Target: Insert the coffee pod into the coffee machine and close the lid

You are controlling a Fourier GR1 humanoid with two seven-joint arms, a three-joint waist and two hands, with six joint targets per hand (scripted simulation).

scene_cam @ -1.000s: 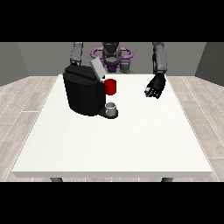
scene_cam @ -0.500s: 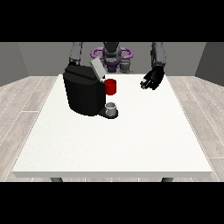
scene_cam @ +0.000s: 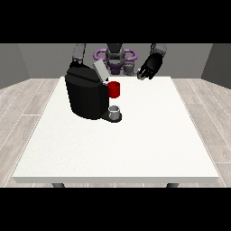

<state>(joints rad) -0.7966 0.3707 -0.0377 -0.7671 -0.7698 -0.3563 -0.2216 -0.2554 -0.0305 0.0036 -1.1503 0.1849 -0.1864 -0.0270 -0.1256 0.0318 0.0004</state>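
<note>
Black coffee machine (scene_cam: 86, 95) sits on the white counter (scene_cam: 135, 144), lid (scene_cam: 100, 71) tilted up. Red thing at the machine (scene_cam: 113, 89) shows on its front. Below it, on the machine's base, a grey thing (scene_cam: 115, 111); cannot tell it for the pod from this view, so the pod's position is not recorded.

Hand at the view's right (scene_cam: 150, 66) hangs raised over the far edge of the counter, dark fingers drooping toward the surface, holding a small pale thing. Whether they are spread or curled: cannot tell. The machine lies well off to this hand's side, toward the view's left and nearer the camera; the grey thing is lower and further toward the camera again. Hand at the view's left is hidden behind the machine; only its arm (scene_cam: 79, 52) shows.

Judgement: a pod should be light, stiff and smooth-walled, apt to slip or tip. Best taken by its sides, near the rim, kept upright.
</note>
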